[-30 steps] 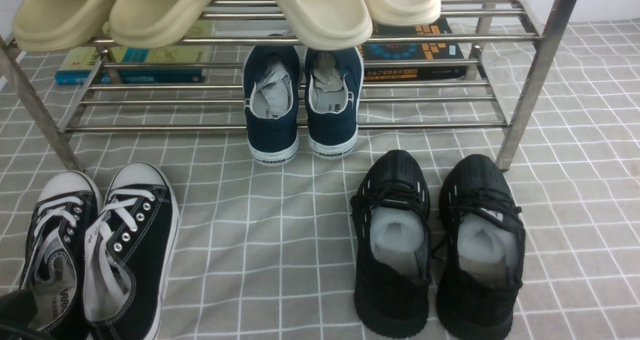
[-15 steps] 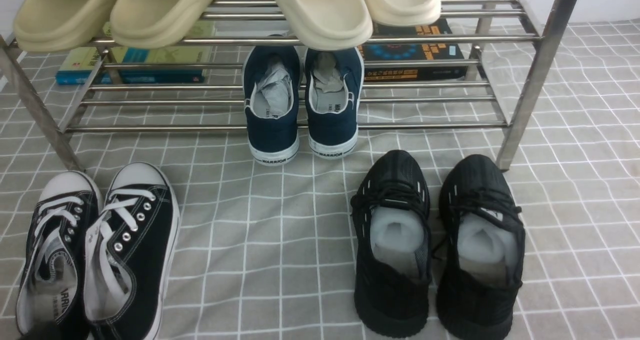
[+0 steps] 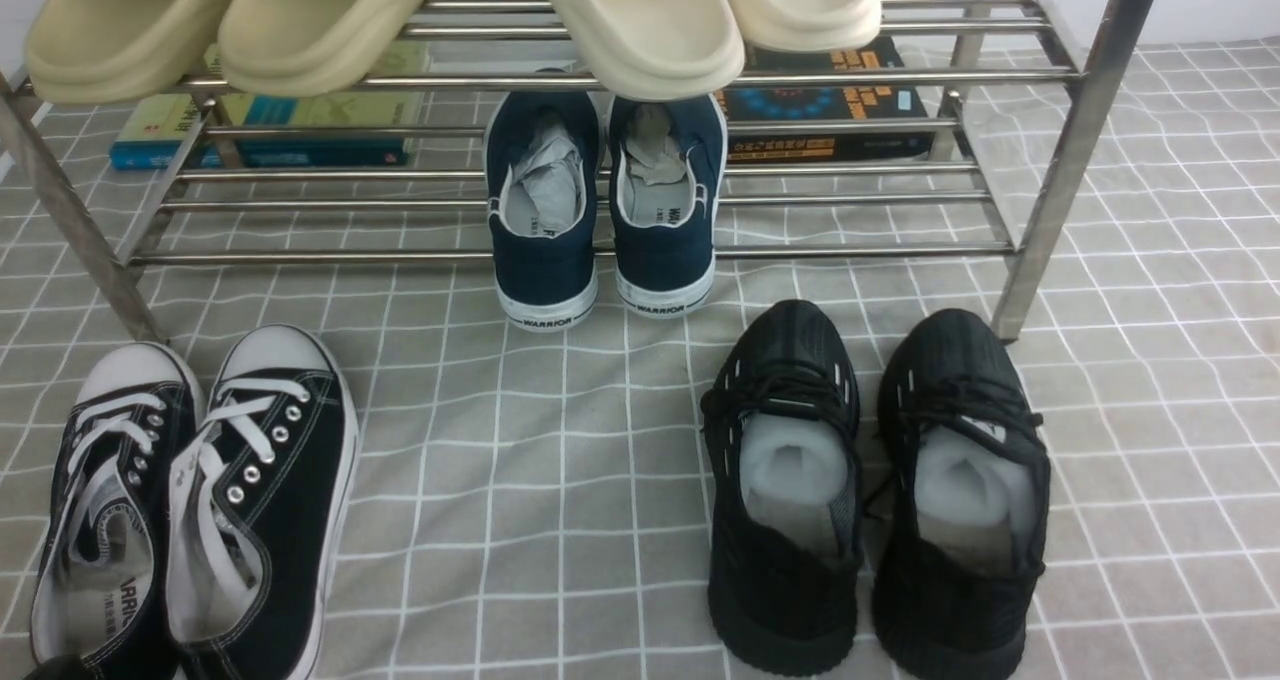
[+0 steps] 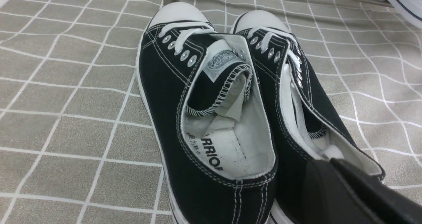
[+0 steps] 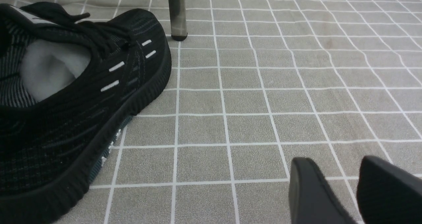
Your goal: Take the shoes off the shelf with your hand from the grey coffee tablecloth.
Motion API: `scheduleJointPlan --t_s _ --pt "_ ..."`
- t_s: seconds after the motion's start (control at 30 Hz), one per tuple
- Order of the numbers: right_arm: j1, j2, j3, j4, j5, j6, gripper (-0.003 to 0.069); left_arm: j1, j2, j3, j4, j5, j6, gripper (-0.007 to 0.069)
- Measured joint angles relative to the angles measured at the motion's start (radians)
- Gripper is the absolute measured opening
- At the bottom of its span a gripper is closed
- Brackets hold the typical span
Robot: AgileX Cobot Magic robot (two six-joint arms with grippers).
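Observation:
The shoes, a black canvas pair with white laces and toe caps [image 3: 255, 490], stand side by side on the grey coffee tablecloth [image 3: 560, 480] at the front left. They are off the shelf [image 3: 850, 252], toes towards its left leg. In the left wrist view the pair [image 4: 165, 85] fills the middle. My left gripper [image 4: 326, 164] hangs just behind the heel of one shoe, its fingers pressed together with nothing between them. Only a dark sliver of that hand [image 3: 60, 668] shows in the front view's corner. My right gripper [image 5: 333, 163] is open over bare cloth beside an all-black sneaker [image 5: 66, 95].
A navy pair [image 3: 600, 210] sits on the shelf's lower tier with its heels towards me. Beige slippers [image 3: 640, 20] lie on the upper tier, and books [image 3: 830, 100] lie behind. An all-black knit pair [image 3: 870, 480] stands at the front right near a shelf leg [image 5: 178, 13].
The left gripper's dark mass has moved almost out of the front view's bottom left corner. The black canvas pair stays where it stood.

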Motion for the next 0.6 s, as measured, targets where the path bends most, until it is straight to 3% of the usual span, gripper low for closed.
scheduleJointPlan --t_s 0.6 --pt "0.000 0.000 0.000 0.000 0.000 0.000 0.0239 0.002 0.000 0.000 0.000 0.001 0.001 0.0042"
